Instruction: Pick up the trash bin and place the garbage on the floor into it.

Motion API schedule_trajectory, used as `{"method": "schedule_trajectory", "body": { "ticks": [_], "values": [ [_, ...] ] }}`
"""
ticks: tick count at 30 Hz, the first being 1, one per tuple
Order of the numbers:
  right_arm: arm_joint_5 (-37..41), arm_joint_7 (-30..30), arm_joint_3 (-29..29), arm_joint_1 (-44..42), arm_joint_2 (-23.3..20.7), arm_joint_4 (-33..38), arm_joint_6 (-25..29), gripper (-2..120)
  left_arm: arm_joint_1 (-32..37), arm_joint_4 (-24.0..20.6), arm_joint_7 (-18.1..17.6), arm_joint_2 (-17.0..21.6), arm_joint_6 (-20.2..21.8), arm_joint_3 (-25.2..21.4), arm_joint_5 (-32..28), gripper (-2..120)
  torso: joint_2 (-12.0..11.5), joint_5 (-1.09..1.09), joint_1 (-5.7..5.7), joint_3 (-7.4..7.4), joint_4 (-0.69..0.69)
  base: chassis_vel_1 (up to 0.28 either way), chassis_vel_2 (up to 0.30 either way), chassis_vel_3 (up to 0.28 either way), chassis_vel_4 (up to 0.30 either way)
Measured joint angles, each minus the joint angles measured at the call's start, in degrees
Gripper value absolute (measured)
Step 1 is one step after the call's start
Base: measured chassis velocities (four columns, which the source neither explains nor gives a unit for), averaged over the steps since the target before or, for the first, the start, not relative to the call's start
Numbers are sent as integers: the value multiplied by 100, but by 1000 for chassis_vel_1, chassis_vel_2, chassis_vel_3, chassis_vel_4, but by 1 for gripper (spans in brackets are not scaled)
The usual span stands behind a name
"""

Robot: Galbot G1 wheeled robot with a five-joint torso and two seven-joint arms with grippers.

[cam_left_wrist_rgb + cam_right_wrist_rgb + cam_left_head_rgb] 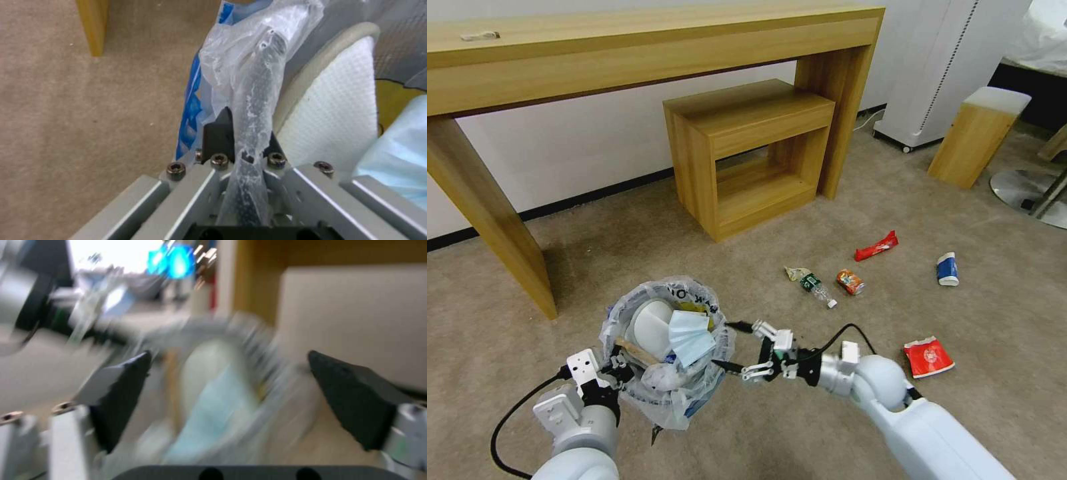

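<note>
Jaws of left gripper (242, 146) clamping trash bin (662, 347) rim, right gripper (227, 396) spread

1. The trash bin (662, 347) sits between the left hand (617, 365) and the right hand (735, 347).
2. A bottle (817, 288), can (850, 281), wrapper (876, 246) and cup (948, 269) lie on the floor (747, 427) to its right.
3. The desk (627, 53) stands behind.
</note>
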Motion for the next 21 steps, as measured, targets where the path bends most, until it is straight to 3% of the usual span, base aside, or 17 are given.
{"method": "schedule_trajectory", "body": {
  "ticks": [5,8,9,12,16,21],
  "values": [
    [404,536,428,-101,115,348,42,100,117,-88,-71,252,359,-87,-311,0,0,0,0,0,1,0,0,0,0],
    [278,2012,1094,-209,371,689,110,100,261,-163,-200,541,690,-121,-863,0,0,0,0,0,2,0,0,0,0],
    [278,2012,1094,-209,371,689,110,100,261,-163,-200,541,690,-121,-863,0,0,0,0,0,2,0,0,0,0],
    [-310,2897,1543,-375,463,802,233,100,266,-222,-438,627,862,-125,-1401,0,0,0,0,0,1,0,0,0,0],
    [-807,3594,1972,-675,506,907,418,100,235,-297,-611,662,964,-125,-1856,0,0,1,0,0,0,0,0,0,0],
    [-736,3843,2404,-1024,600,1069,453,100,167,-316,-662,681,981,-145,-1987,0,0,0,0,0,0,0,0,0,0]
  ]
}}
